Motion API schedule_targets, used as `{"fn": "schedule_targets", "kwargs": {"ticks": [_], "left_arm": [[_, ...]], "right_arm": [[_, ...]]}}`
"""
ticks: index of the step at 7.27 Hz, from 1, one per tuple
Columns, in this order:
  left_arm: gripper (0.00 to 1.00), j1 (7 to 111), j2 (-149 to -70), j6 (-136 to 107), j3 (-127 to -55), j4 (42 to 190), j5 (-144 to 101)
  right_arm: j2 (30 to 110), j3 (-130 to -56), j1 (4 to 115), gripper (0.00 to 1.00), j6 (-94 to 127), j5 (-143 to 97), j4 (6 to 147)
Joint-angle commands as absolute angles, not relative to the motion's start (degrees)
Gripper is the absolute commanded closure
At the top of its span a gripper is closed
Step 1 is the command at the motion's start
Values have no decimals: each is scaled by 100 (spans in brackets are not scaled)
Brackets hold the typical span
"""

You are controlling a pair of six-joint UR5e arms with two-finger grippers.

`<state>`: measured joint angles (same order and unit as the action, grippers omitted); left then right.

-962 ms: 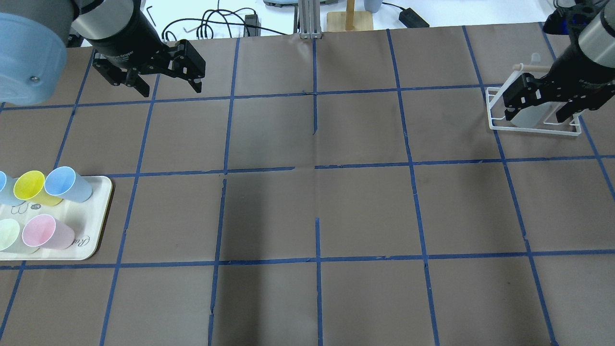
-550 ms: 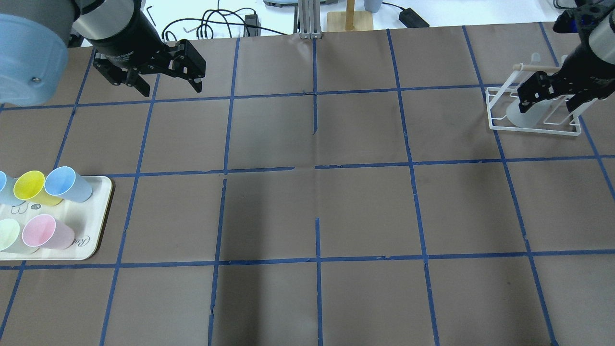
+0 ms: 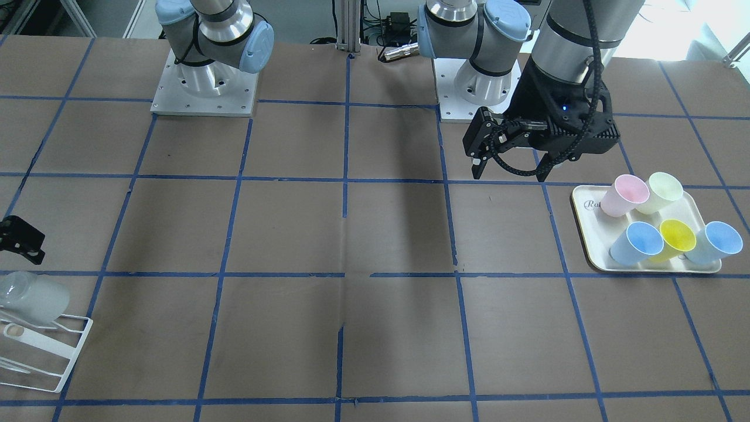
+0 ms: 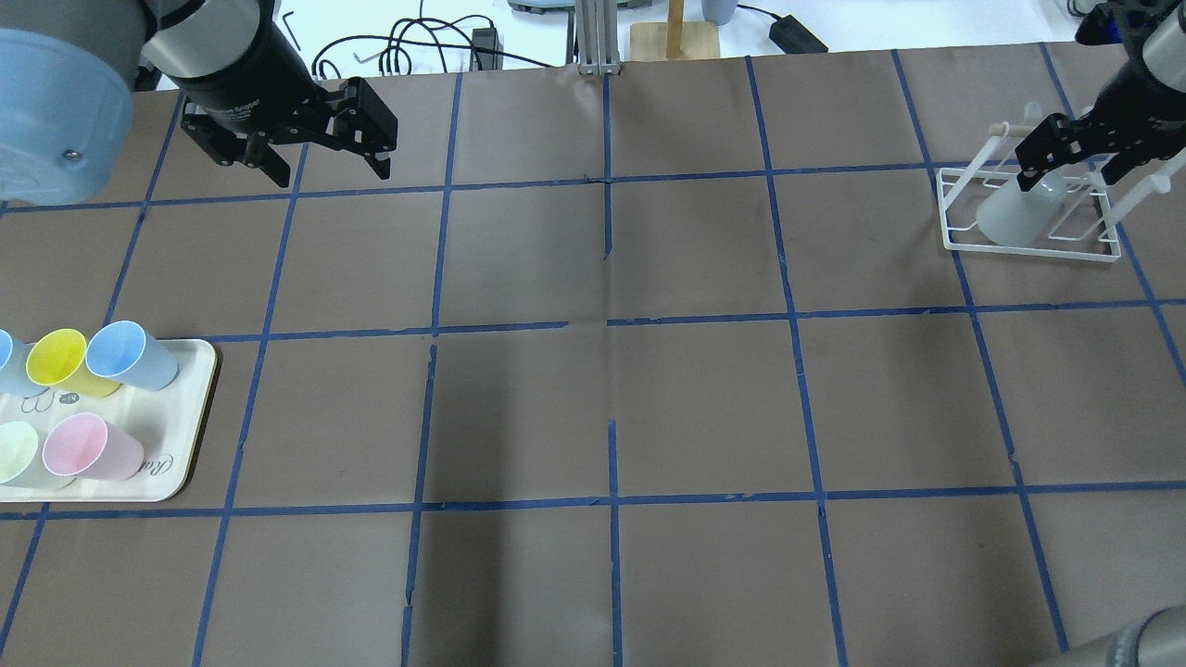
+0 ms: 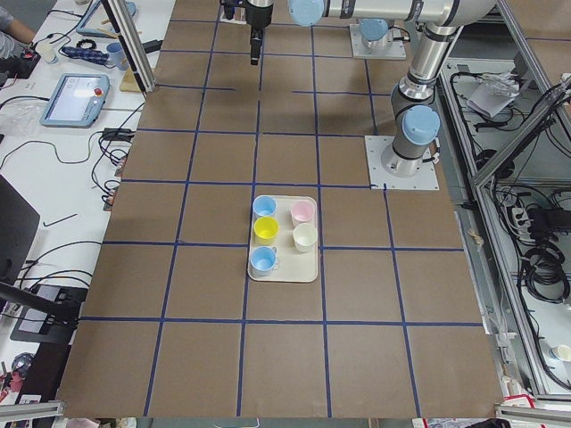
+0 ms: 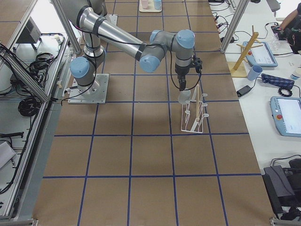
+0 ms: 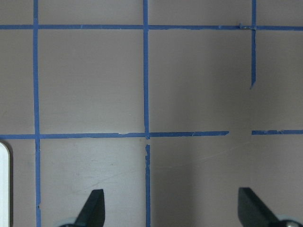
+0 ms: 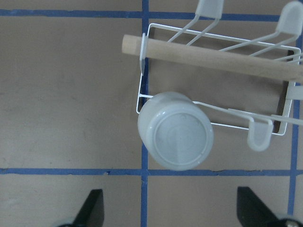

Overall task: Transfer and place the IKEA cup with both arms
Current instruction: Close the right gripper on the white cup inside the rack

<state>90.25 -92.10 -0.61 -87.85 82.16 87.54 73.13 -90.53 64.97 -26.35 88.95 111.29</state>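
Observation:
The IKEA cup (image 4: 1010, 220), pale grey-white, rests upside down and tilted on the white wire rack (image 4: 947, 211) at the far right. The right wrist view looks down on its base (image 8: 175, 137). It also shows in the front view (image 3: 32, 299) and the right side view (image 6: 184, 98). My right gripper (image 4: 1067, 172) is open and empty above the cup, apart from it, with its fingertips (image 8: 94, 205) wide. My left gripper (image 4: 329, 171) is open and empty over bare table at the far left, and shows in the front view (image 3: 510, 172).
A cream tray (image 4: 181, 463) at the near left holds several coloured cups: light blue (image 4: 130, 355), yellow (image 4: 57, 359), pink (image 4: 88, 446) and pale yellow-green (image 4: 17, 452). The rack has a wooden bar (image 8: 213, 54) and wire hooks (image 8: 259, 137). Blue tape lines grid the brown table.
My right gripper has moved down and towards the cup, which stays on the rack. My left gripper has not moved.

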Motion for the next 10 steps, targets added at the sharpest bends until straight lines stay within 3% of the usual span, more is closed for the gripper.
{"fn": "schedule_targets", "kwargs": {"ticks": [1,10], "left_arm": [[0,9026,-9211,-62,-8789,8209,8754],[0,9026,-9211,-62,-8789,8209,8754]], "right_arm": [[7050,-8922,6504,0,-2645,8859,11135],[6574,-8886,6513,1,-2593,8842,11531]]}}
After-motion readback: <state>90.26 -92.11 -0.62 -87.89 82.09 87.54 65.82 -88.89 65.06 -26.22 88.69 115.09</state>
